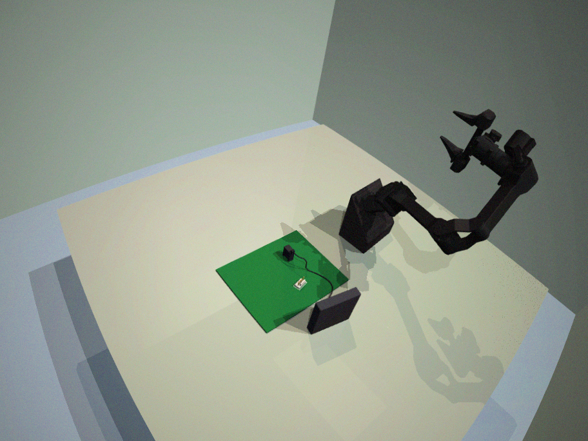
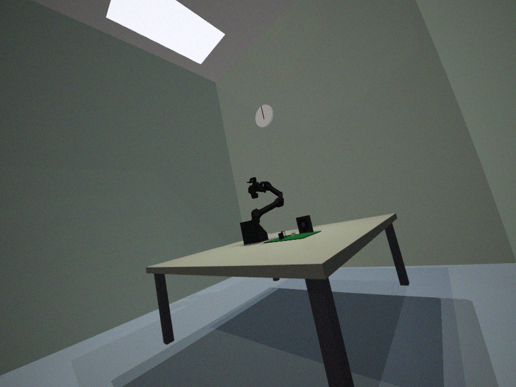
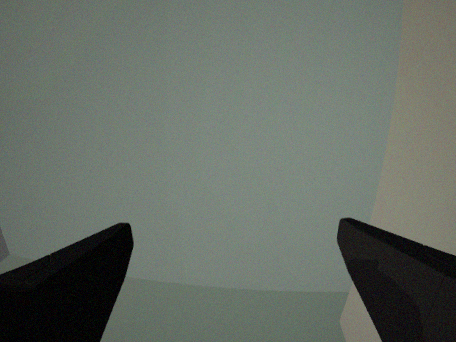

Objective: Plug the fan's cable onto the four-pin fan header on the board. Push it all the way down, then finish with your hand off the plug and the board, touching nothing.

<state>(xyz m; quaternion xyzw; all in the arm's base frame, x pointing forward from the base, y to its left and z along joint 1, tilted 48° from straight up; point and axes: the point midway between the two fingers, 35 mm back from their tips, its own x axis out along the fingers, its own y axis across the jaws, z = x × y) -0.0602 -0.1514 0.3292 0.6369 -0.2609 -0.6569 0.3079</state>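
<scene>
The green board [image 1: 256,284] [image 2: 303,236] lies flat on the table. The white four-pin header [image 1: 300,284] [image 2: 293,233] is on it, its pins showing in the top view. The small black plug [image 1: 288,253] [image 2: 280,235] stands on the board, apart from the header. A thin black cable [image 1: 317,273] runs from the plug to the dark square fan [image 1: 334,311] [image 2: 304,224], which stands upright beside the board's edge. My gripper [image 1: 447,124] [image 3: 236,233] is open with nothing between its fingers, high above the table and far from plug and board.
The arm's base [image 1: 364,223] [image 2: 253,232] stands on the table [image 1: 166,237] [image 2: 233,260] near the board's corner. The cable curves over the board past the header. The fan stands close to the header's side of the board. A round clock [image 2: 264,115] hangs on the wall.
</scene>
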